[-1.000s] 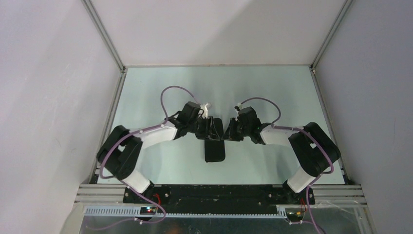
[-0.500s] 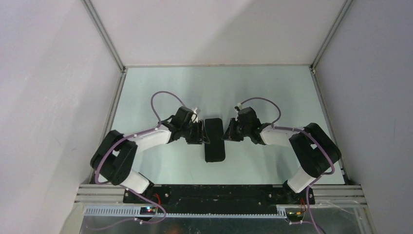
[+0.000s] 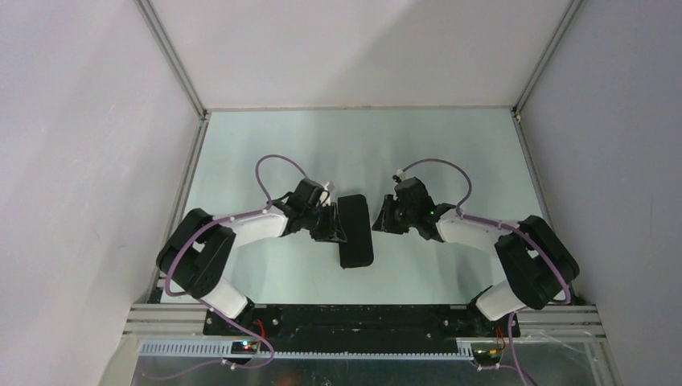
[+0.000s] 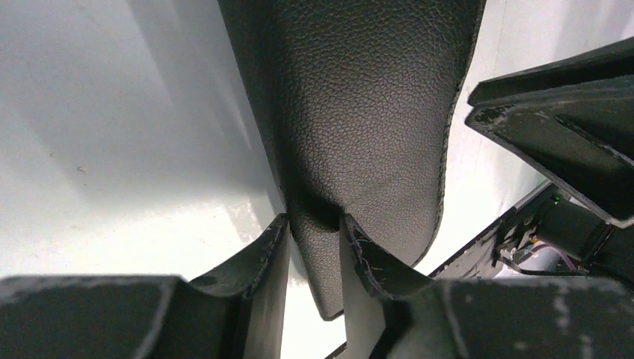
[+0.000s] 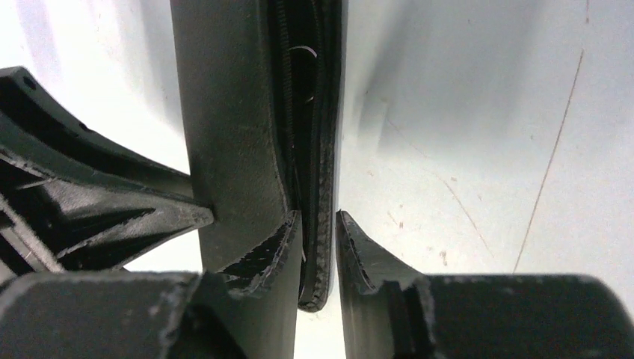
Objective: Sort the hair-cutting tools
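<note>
1. Both arms meet at the pouch (image 3: 355, 233), which lies mid-table (image 3: 265, 153) with its long axis running from the near edge towards the far edge, slightly tilted.
2. Left gripper (image 4: 315, 243) is narrow, pinching a fold of the pouch's left long side (the leather bunches between the fingers).
3. Right gripper (image 5: 318, 243) straddles the stitched lip on the right long side with its jaws narrow. I cannot tell whether it truly clamps.
4. No tools lie loose on the table. In the right wrist view, fine teeth (image 5: 282, 60) and a silver glint (image 5: 303, 51) show inside the slit (probably the comb and a scissor ring, but it is too dark to be sure).
5. By that glimpse, the tools lie inside the pouch along its long axis, just ahead of the right fingers and beyond the lip. The opening faces the right arm, so that arm is nearer. The next move probably turns on parting the lips: the left anchors the pouch while the right draws its lip away.
</note>
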Controlling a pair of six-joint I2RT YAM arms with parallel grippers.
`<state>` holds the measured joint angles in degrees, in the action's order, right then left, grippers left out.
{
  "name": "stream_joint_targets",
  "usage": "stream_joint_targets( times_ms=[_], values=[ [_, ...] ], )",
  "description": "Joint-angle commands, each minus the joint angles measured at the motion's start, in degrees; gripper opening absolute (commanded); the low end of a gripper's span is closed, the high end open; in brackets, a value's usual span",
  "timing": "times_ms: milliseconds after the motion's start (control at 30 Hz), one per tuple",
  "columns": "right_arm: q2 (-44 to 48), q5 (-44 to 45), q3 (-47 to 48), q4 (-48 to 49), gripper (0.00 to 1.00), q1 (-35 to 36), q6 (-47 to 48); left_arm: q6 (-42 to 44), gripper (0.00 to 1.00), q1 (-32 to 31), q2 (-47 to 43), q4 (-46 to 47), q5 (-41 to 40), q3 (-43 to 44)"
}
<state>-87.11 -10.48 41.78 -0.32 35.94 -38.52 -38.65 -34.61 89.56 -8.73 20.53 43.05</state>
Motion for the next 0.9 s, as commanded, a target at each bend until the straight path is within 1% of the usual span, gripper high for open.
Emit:
stream_joint_targets(
  times_ms=[0, 33, 133, 233, 267, 367, 567, 667, 767, 867],
  values=[
    [6.2, 7.6, 0.0, -6.0, 0.29, 3.3, 2.3, -1.7, 0.31, -2.0, 0.8, 1.3, 0.4, -0.2],
    [7.2, 8.8, 0.0, -7.5, 0.3, 5.1, 2.8, -1.8, 0.31, -2.4, 0.8, 0.9, -0.4, -0.2],
    [12.1, 16.3, -0.1, -10.7, 0.34, 9.3, 3.3, -2.5, 0.3, -3.4, 0.5, 0.0, -2.4, 0.0],
    [15.7, 21.6, 0.0, -14.7, 0.39, 14.8, 4.1, -3.2, 0.31, -4.8, 0.2, -2.1, -6.1, 0.6],
    [17.1, 24.0, -0.1, -15.3, 0.4, 16.1, 4.2, -3.6, 0.32, -5.0, 0.2, -2.6, -6.9, 1.0],
    [19.0, 27.2, -0.7, -15.6, 0.42, 21.9, 5.3, -5.2, 0.33, -6.1, 0.0, -4.1, -10.5, 1.5],
    [18.0, 25.3, -3.2, -11.9, 0.43, 30.1, 7.2, -12.1, 0.33, -7.7, 0.7, -5.8, -14.9, 3.6],
    [17.0, 25.0, -3.5, -10.4, 0.43, 33.1, 8.5, -13.9, 0.34, -8.8, 1.7, -7.7, -16.5, 6.5],
    [15.7, 24.8, -4.4, -8.5, 0.43, 34.6, 10.3, -14.8, 0.34, -10.1, 3.4, -10.5, -18.2, 8.9],
    [14.1, 23.9, -5.6, -4.2, 0.43, 35.7, 12.2, -15.5, 0.35, -11.0, 4.8, -12.0, -19.3, 11.1]
  ],
)
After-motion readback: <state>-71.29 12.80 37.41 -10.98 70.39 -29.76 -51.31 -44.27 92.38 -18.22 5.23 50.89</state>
